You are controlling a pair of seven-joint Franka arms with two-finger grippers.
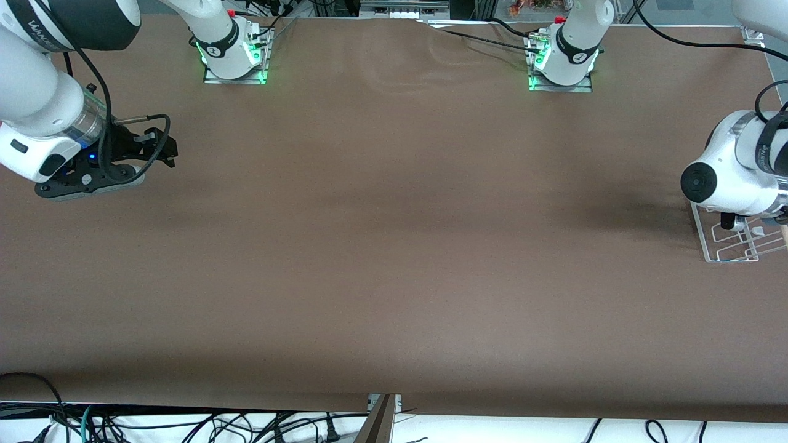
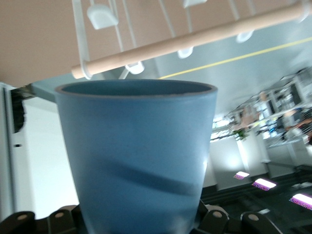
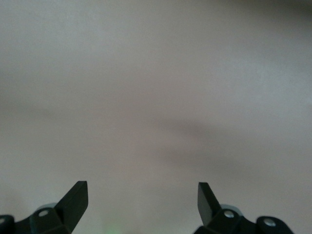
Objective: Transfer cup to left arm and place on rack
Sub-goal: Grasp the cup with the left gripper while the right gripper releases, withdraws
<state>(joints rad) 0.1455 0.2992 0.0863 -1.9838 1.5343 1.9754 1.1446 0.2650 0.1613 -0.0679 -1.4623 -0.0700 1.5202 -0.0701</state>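
Cup (image 2: 136, 161) grasped by left gripper (image 2: 139, 222) over rack (image 1: 732, 240), right gripper (image 3: 142, 204) fingers spread, waiting.

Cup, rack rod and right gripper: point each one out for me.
cup (image 2: 139, 156), left wrist view, on its blue side wall.
wooden rod (image 2: 195, 41) of the rack, left wrist view, mid-length.
right gripper (image 3: 142, 200), right wrist view, midway between its open fingertips.
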